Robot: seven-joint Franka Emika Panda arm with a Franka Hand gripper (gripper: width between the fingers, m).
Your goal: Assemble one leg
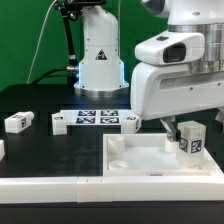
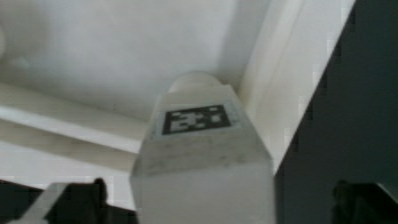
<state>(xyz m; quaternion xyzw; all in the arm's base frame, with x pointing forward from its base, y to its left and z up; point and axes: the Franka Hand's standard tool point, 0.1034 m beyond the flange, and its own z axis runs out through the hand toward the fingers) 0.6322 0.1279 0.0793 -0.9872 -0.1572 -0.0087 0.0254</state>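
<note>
A leg (image 1: 187, 141), a small white cuboid peg with a square tag, stands upright at the near right corner of the large white panel (image 1: 140, 163). My gripper (image 1: 177, 128) hangs right over it. In the wrist view the leg (image 2: 199, 145) rises between my two dark fingertips, with the white panel (image 2: 80, 60) behind it. My gripper (image 2: 217, 192) is open: the one fingertip (image 2: 80, 203) is at the leg's edge and the other (image 2: 365, 200) stands clear of it. Two more legs (image 1: 17, 122) (image 1: 60, 122) lie on the black table at the exterior view's left.
The marker board (image 1: 100, 118) lies on the table behind the panel. The white robot base (image 1: 100, 55) stands at the back. A white part (image 1: 2, 150) shows at the exterior view's left edge. A white rail (image 1: 60, 187) runs along the front.
</note>
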